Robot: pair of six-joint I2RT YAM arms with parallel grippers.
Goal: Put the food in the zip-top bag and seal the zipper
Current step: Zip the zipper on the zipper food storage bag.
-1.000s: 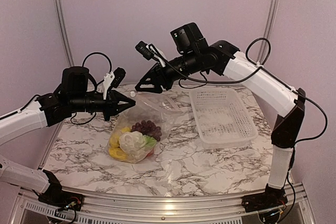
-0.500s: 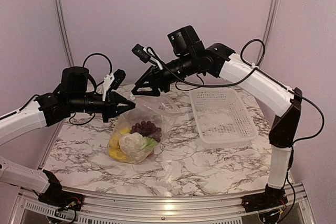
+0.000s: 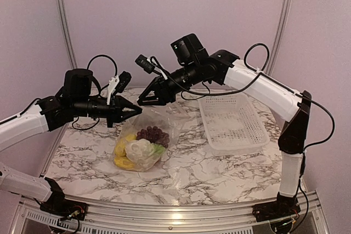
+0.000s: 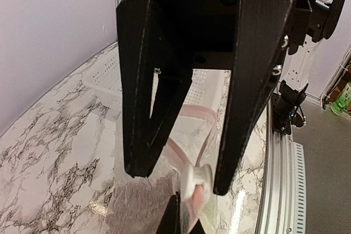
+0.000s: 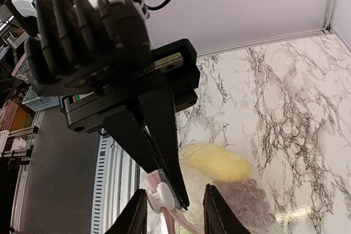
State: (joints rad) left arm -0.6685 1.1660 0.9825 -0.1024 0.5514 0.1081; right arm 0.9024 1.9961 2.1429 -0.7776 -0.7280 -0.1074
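Zipper [image 4: 196,182] in left tool [image 5: 180,201], within right tool [image 4: 180,179]

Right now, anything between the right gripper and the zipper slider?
Nothing visible. The white slider sits inside the open right gripper; the left gripper, pinching the zip-top bag, is right beside it.

Clear crinkly plastic bag [image 3: 164,121]; glossy marbled table [image 3: 219,173].

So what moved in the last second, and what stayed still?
The right arm's black two-finger gripper swung left, closer to the left arm's black gripper at the mouth of the clear crinkly plastic bag. Nothing was visibly grabbed or dropped. The left gripper, the bag, the toy food inside and the white lattice basket stayed put.
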